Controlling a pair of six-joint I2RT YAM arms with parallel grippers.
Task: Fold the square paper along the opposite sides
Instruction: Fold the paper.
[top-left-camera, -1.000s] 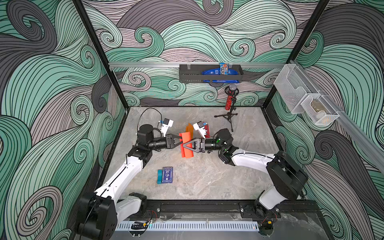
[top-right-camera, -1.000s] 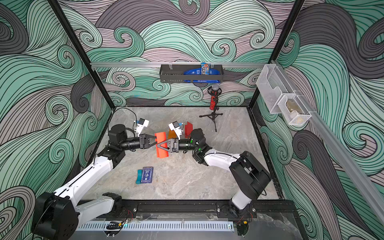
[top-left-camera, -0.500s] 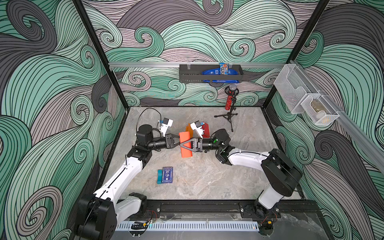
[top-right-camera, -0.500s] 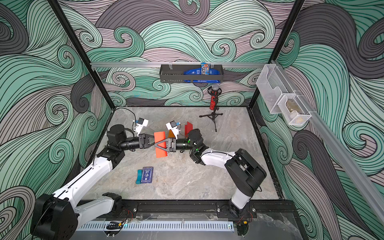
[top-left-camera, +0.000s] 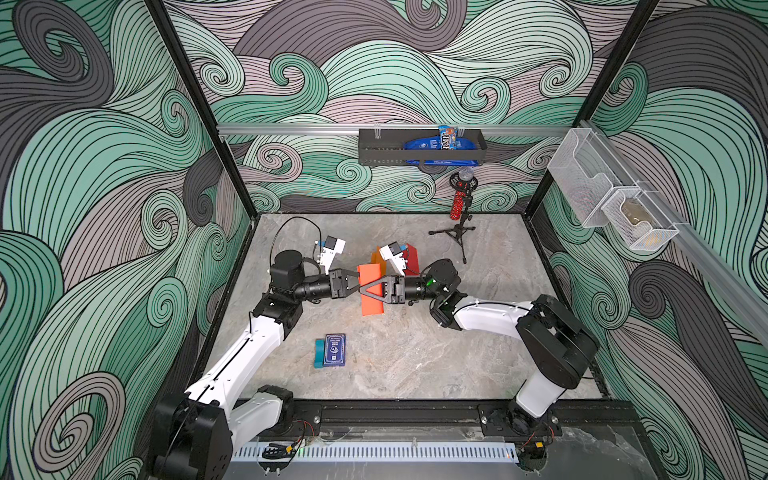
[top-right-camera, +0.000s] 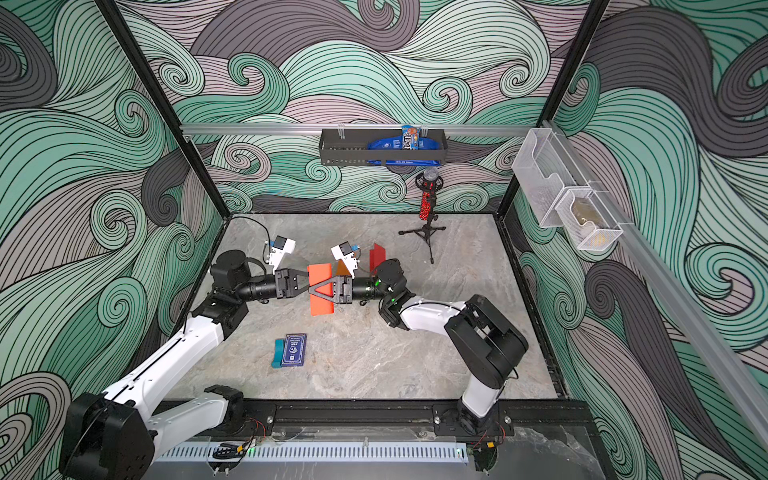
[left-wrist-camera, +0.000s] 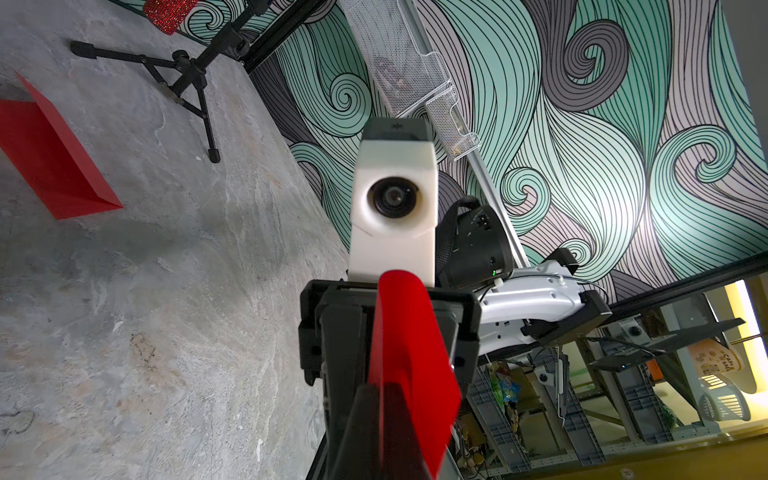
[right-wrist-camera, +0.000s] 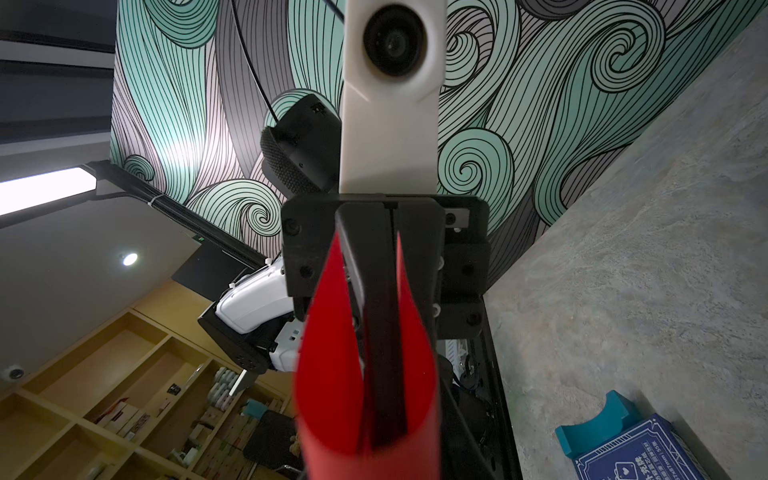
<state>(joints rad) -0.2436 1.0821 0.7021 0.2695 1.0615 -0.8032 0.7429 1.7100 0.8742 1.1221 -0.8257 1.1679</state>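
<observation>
Left gripper (top-left-camera: 355, 283) is clenched on one edge of the orange-red paper (top-left-camera: 371, 309). The left wrist view confirms it, with the jaws pinched flat on the paper (left-wrist-camera: 409, 332). Right gripper (top-left-camera: 362, 289) comes in nose to nose from the opposite side, tips at the same paper. Can't tell if it is clamped or only around the paper: both top views show its jaws side-on, and in the right wrist view the paper (right-wrist-camera: 328, 374) hides them.

Paper location: beyond the blue card box (top-left-camera: 334, 350), on the box's back-wall side, held on edge between the two grippers. Can't tell whether its lower edge touches the counter (top-left-camera: 415, 353).

Progress, my read: about midway. The right wrist view shows the paper bent into a U, two flaps rising side by side with a dark gripper finger between them and a gap at their free ends. So the opposite sides are brought toward each other but not matched edge to edge, and no sharp crease shows. Left to do: close the flaps, align the edges, press the fold flat, probably down on the counter.

Paper vs gripper: the left one holds the side nearer itself. The right one meets the other side, overlapping the paper's middle in both top views.

A red folded sheet (top-left-camera: 412, 257) stands farther from the card box than the held paper, not involved.
</observation>
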